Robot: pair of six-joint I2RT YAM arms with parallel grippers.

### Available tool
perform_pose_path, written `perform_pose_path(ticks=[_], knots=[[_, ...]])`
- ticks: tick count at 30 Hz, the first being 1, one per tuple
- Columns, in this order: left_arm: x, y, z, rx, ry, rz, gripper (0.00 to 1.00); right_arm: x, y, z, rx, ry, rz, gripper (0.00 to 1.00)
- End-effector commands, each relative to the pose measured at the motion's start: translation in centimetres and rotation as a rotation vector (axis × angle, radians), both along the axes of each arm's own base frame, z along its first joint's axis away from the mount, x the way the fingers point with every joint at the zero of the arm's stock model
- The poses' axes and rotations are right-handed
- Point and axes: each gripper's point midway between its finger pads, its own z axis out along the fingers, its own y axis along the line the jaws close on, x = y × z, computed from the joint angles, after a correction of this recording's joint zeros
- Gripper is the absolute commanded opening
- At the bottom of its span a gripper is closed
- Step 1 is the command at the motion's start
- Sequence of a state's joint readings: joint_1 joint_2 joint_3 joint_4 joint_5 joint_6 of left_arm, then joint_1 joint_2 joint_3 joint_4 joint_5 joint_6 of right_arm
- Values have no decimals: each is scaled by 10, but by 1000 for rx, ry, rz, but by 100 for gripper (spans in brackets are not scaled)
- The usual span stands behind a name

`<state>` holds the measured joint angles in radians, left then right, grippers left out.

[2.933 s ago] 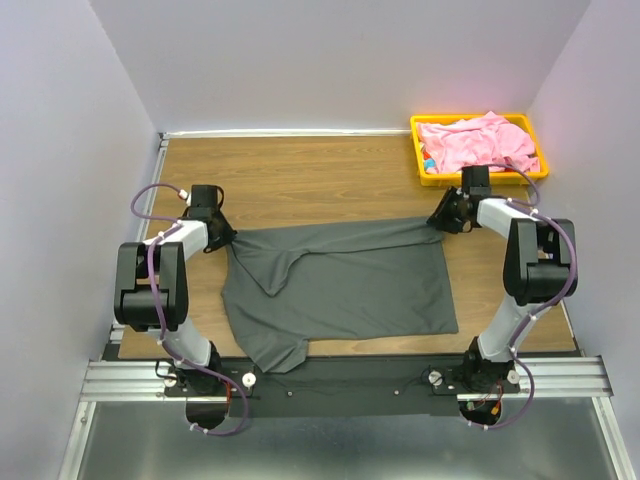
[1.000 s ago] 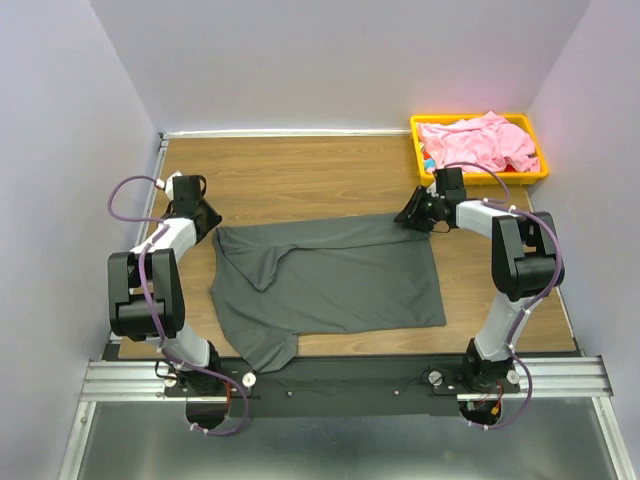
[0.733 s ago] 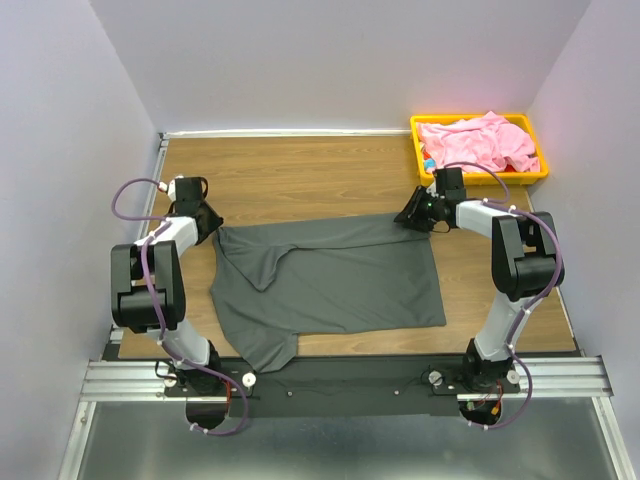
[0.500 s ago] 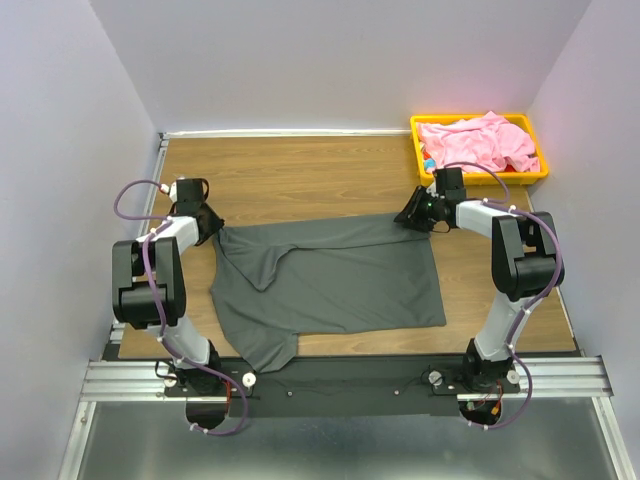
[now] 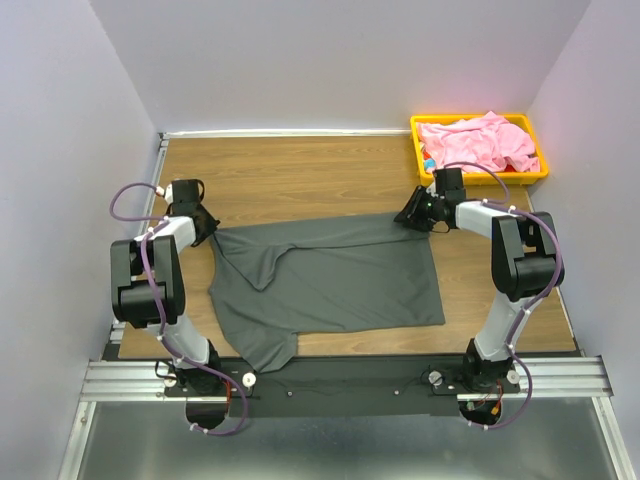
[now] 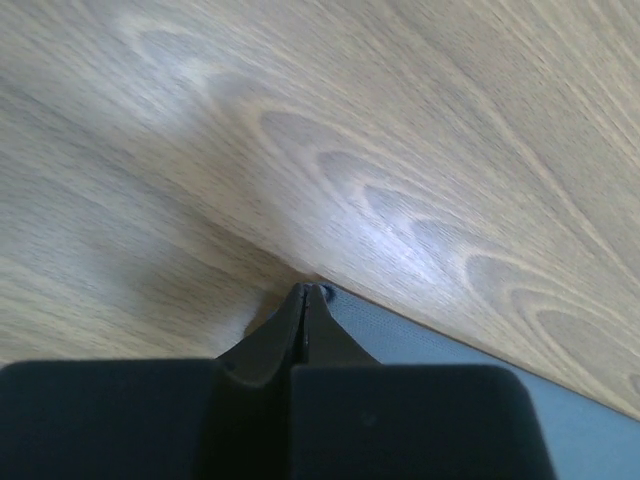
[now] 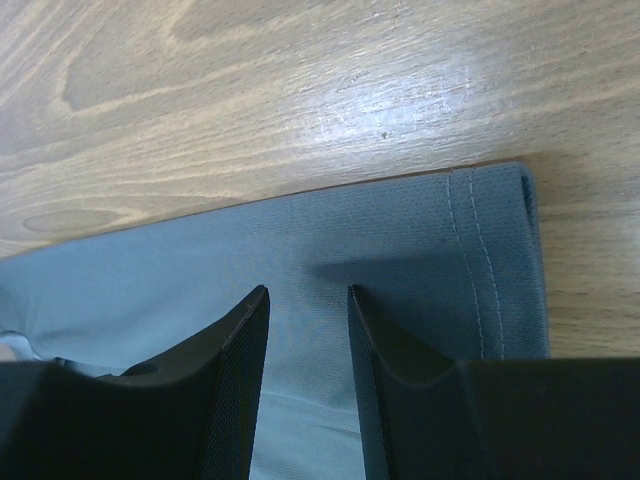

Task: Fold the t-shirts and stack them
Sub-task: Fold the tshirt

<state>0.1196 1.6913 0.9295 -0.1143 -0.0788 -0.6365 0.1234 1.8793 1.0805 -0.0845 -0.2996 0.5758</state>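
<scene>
Left claw (image 6: 305, 291) snapped closed at grey t-shirt (image 5: 330, 280) corner | right claw (image 7: 307, 292) parted

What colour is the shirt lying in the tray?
Light pink. The shirt shows best in the top view, heaped in the yellow tray.

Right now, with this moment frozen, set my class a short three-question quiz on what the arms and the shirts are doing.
1. True or false: the pink t-shirt lies in the yellow tray.
2. The right arm's jaws are: A) shut on the pink t-shirt; B) open over a stitched corner of the grey t-shirt; C) open over bare wood.
3. Fill in: the left arm's jaws, at the grey t-shirt's edge, are ____.
Key: 1 true; 2 B; 3 shut.
</scene>
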Motion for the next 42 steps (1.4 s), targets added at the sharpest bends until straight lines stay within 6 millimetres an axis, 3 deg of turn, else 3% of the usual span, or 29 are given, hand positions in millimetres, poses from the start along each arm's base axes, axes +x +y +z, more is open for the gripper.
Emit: perform_pose_path(ticks=[1,10,13,16,19,20,21,24,26,27,28,29,30,33,34,38,42], knots=[[6,25,8,31,-14,60,0,-8,-18,-17,-64,32,-42,45],[28,11,-1,-31,-44,-26,0,-2,-27,-24,-89,39,-71,45],[49,5,4,-55,-69,-63,0,11,-35,-30,-111,37,-86,45],[66,4,20,-61,-104,-88,0,26,-33,-16,-116,-11,-48,45],[71,0,51,-30,-158,-110,13,32,-26,10,-83,-60,-18,46],[69,2,56,-1,-160,-101,24,32,-23,17,-78,-73,-9,47],[66,1,75,19,-191,-104,32,32,-21,31,-72,-103,1,47],[49,-7,102,116,-225,-110,50,24,-14,53,-62,-136,34,48],[36,-16,111,174,-228,-137,55,15,-5,58,-64,-137,64,48],[22,-34,116,211,-226,-166,60,12,-1,68,-68,-161,80,48],[15,-42,117,231,-222,-184,61,8,1,65,-71,-151,92,48],[0,-48,108,268,-185,-199,62,0,6,69,-73,-155,110,48],[-9,-72,115,274,-204,-253,62,-4,9,71,-72,-158,120,48],[-41,-93,96,303,-131,-303,68,-23,22,72,-48,-148,163,48],[-52,-114,95,307,-132,-359,70,-27,26,71,-39,-144,176,48],[-88,-134,65,372,-38,-390,77,-49,39,63,-23,-115,219,50],[-95,-141,41,431,37,-407,76,-65,44,49,-14,-71,239,52]])
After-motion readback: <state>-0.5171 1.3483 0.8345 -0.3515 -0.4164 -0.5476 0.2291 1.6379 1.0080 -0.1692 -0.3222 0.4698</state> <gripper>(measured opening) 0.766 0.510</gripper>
